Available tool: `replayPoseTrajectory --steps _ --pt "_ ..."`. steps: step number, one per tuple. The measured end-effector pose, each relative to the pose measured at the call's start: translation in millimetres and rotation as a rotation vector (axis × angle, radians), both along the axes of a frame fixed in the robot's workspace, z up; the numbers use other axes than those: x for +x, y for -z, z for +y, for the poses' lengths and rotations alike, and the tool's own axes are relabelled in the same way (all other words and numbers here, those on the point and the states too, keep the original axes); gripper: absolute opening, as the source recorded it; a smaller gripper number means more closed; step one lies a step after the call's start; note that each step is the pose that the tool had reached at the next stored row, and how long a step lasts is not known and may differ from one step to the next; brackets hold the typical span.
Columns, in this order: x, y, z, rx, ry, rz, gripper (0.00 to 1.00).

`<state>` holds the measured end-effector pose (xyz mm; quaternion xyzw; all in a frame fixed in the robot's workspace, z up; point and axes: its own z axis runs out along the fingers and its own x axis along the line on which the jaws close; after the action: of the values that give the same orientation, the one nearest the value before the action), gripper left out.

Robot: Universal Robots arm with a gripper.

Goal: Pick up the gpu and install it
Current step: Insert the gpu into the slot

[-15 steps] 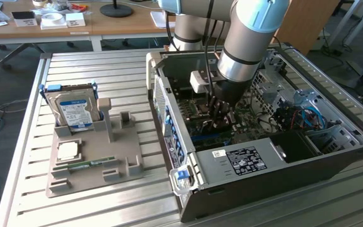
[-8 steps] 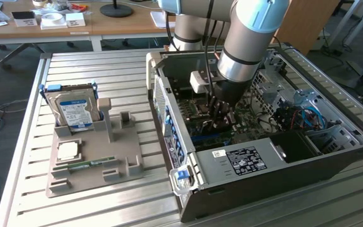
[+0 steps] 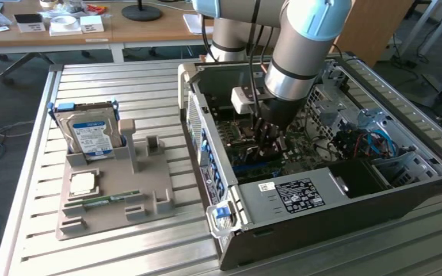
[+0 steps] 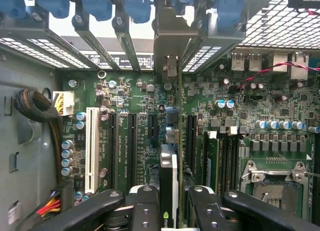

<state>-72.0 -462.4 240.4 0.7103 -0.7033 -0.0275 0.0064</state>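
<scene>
- Now the arm (image 3: 298, 52) is seen reaching down into the open case (image 3: 344, 221), which is laid on its side on the slatted table (image 3: 90, 253).
- The gripper (image 3: 271, 146) is held low over the boards inside the case, near its middle as the exterior view shows it.
- In the wrist view the gripper (image 4: 172, 191) is seen pinching the gpu (image 4: 169, 166): the thin card is clamped edge-on between the two black fingers (image 4: 145, 206), one pressed to each flat side.
- The gpu is held upright over the green motherboard (image 4: 130, 86), with long black slots (image 4: 132, 141) running alongside it on both sides.
- Whether the card's lower edge is already seated in a slot cannot be told, since that edge is hidden by the card itself.
- A grey bracket (image 4: 167, 41) at the card's far end is seen at the case's rear wall, among the slot covers and just beside the blue clips (image 4: 95, 3).
- A white slot (image 4: 91, 148) is seen on one side of the card and the cpu socket (image 4: 272, 176) on the other, both well apart from it.
- On the exterior view's left, a grey holder (image 3: 152, 201) is set on the table, well apart from the gripper.
- A hard drive (image 3: 90, 135) is stood upright in the holder, and a cpu chip (image 3: 83, 183) and a green memory stick (image 3: 112, 199) are laid flat on its base.
</scene>
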Motion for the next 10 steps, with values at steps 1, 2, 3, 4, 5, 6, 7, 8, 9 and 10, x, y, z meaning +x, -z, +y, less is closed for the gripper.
replayPoseTrajectory --steps 1,2,3,4,5,6,7,8,9,10 --pt "0.0 0.0 0.0 0.0 0.0 0.0 0.27" --pt "0.0 0.1 0.0 -0.0001 0.0 0.0001 0.27" --pt "0.0 0.1 0.0 0.0 0.0 0.0 0.27" --pt "0.0 0.1 0.0 0.0001 0.0 0.0 0.27" --pt "0.0 0.1 0.0 0.0001 0.0 0.0 0.27" --pt "0.0 0.1 0.0 0.0001 0.0 0.0 0.27" --pt "0.0 0.1 0.0 0.0001 0.0 0.0 0.27" --pt "0.0 -0.1 0.0 0.0004 0.0 -0.0001 0.27" --pt "0.0 -0.5 0.1 0.0009 0.0 -0.0003 0.27" --pt "0.1 -1.1 0.2 0.0014 0.0 -0.0007 0.27"
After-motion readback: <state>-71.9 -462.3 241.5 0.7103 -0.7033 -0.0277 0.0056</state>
